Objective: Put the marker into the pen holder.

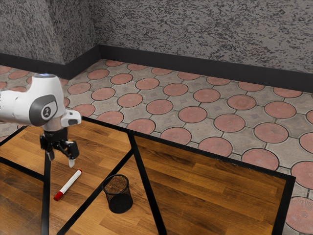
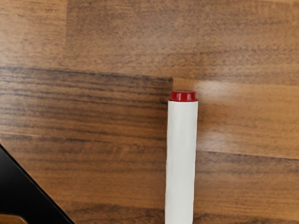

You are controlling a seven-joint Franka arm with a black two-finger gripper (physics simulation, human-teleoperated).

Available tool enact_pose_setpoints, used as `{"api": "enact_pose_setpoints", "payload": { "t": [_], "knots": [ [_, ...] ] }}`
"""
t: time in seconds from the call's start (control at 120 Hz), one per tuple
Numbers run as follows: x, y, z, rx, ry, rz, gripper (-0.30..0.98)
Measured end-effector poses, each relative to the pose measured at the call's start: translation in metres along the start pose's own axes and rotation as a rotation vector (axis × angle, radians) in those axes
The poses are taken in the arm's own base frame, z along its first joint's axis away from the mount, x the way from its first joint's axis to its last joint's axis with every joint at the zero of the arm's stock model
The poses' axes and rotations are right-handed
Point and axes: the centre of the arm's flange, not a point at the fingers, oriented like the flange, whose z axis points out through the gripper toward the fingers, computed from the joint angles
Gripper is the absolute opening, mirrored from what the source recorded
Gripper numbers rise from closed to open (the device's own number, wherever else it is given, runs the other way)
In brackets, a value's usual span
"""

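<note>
My gripper hangs above the table in the exterior view, its two fingers spread with nothing between them. Lower down, the white marker lies on the wood, its larger red end toward the exterior view's lower left. The black mesh pen holder stands upright to the marker's right in the exterior view, apart from it. In the wrist view the marker's white barrel and small red end lie below my hand.
Black strips divide the wooden table top, which has a black outer edge. Beyond it lie a tiled floor and a grey wall. Part of a black strip appears in the wrist view.
</note>
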Motion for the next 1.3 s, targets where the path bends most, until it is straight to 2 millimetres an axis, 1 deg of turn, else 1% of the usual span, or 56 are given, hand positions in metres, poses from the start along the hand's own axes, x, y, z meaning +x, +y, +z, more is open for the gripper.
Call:
{"api": "enact_pose_setpoints", "payload": {
  "t": [0.058, 0.117, 0.183, 0.275, 0.4, 0.467, 0.575, 0.625, 0.867, 0.933, 1.0, 1.192, 1.3],
  "knots": [
    [0.000, -0.009, 0.025, 0.006, 0.013, 0.007, 0.69],
    [0.004, -0.011, 0.037, 0.009, 0.045, 0.021, 0.69],
    [0.011, -0.004, 0.046, 0.017, 0.080, 0.054, 0.69],
    [0.020, 0.008, 0.054, 0.014, 0.119, 0.086, 0.69],
    [0.025, 0.008, 0.061, 0.012, 0.149, 0.096, 0.69],
    [0.019, 0.010, 0.063, 0.006, 0.157, 0.101, 0.69],
    [0.002, 0.015, 0.071, -0.004, 0.152, 0.110, 0.69],
    [-0.002, 0.016, 0.073, -0.003, 0.152, 0.118, 0.69],
    [-0.005, 0.017, 0.079, 0.012, 0.143, 0.141, 0.68],
    [-0.005, 0.017, 0.080, 0.013, 0.144, 0.142, 0.63],
    [-0.005, 0.017, 0.081, 0.013, 0.143, 0.140, 0.53],
    [-0.005, 0.016, 0.082, 0.013, 0.144, 0.135, 0.18],
    [-0.005, 0.016, 0.082, 0.013, 0.144, 0.134, 0.05]
  ]
}}
